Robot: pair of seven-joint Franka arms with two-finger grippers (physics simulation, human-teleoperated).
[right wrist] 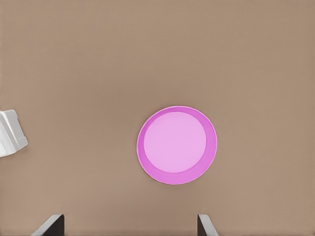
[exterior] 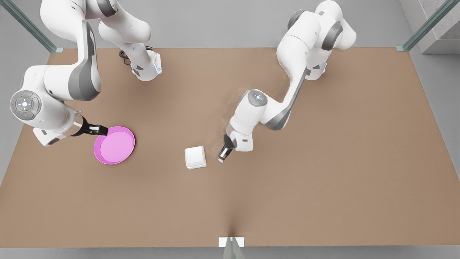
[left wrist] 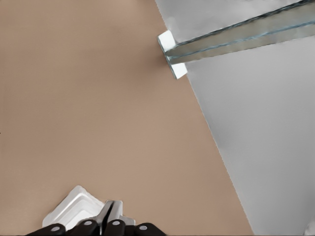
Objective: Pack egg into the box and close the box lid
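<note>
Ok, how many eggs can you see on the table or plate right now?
0. The pink plate is bare, and the box sits with its box lid shut, so an egg may be hidden inside.

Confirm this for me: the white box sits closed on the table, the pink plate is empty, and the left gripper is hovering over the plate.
One part is wrong: the right gripper hovers at the pink plate, fingers spread, as the right wrist view shows. The left gripper sits beside the white box, fingers together, seen in the left wrist view. The box is closed on the table, and the plate is empty.
</note>
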